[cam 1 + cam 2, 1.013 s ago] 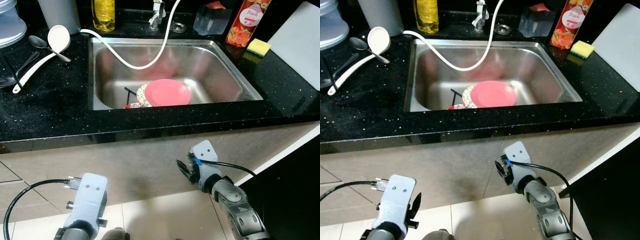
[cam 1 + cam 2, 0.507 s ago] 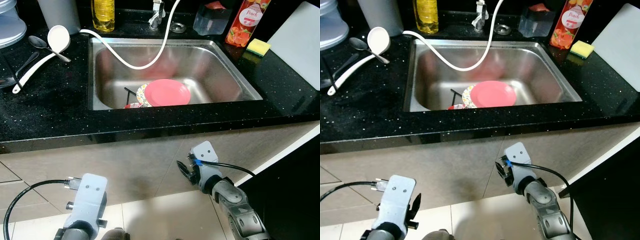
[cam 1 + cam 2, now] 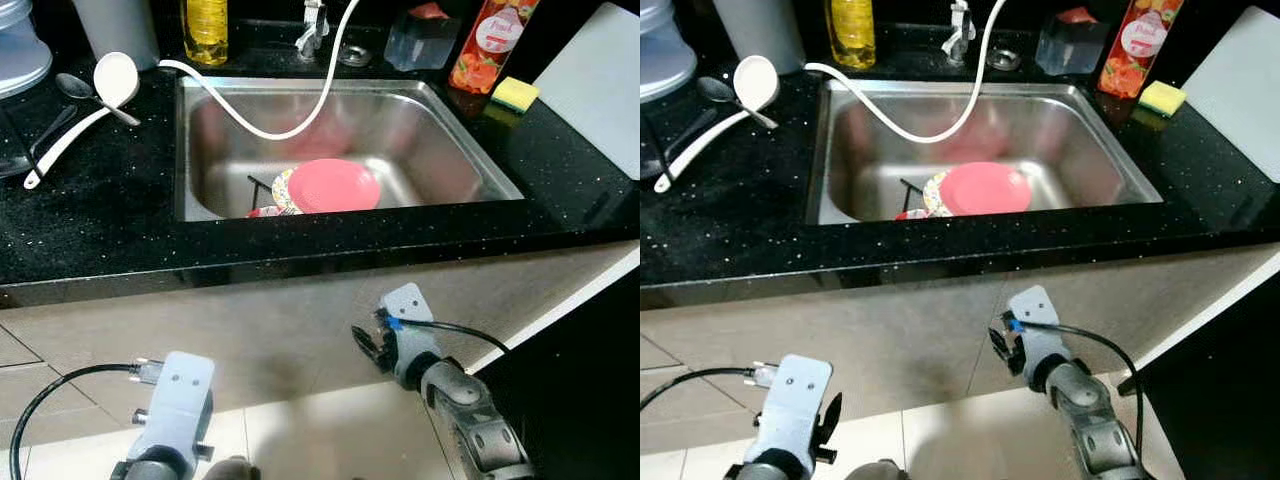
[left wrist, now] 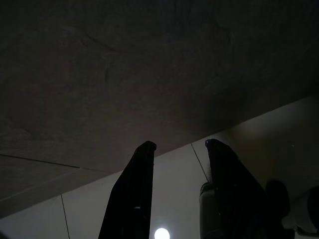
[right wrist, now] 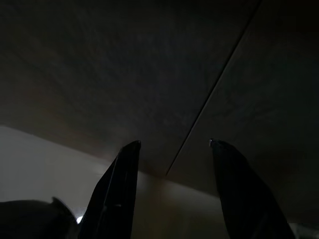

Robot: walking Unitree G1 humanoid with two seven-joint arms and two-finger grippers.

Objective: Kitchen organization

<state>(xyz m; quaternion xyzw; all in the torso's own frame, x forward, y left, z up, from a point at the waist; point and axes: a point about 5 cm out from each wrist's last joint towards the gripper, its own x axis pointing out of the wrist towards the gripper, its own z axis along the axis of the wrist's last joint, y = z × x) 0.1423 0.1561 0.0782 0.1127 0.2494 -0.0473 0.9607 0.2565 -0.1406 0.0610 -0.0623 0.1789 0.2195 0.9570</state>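
A pink plate (image 3: 334,185) lies in the steel sink (image 3: 455,130), on top of a patterned plate (image 3: 281,188) and some dark utensils. A white ladle (image 3: 95,95) and a metal spoon (image 3: 80,88) rest on the black counter to the left of the sink. Both arms hang low in front of the cabinet, below the counter edge. My right gripper (image 3: 365,347) is open and holds nothing; its wrist view shows only the dim cabinet face between the fingers (image 5: 117,184). My left gripper (image 4: 179,145) is open too, over the tiled floor.
A white hose (image 3: 290,115) loops from the tap into the sink. Behind the sink stand a yellow oil bottle (image 3: 204,25), a clear container (image 3: 420,40) and a red peach bottle (image 3: 485,45). A yellow sponge (image 3: 515,94) and a white board (image 3: 600,85) are on the right.
The picture has shifted a little, so the camera moved. Both arms hang much as before, and nothing on the counter or in the sink has moved.
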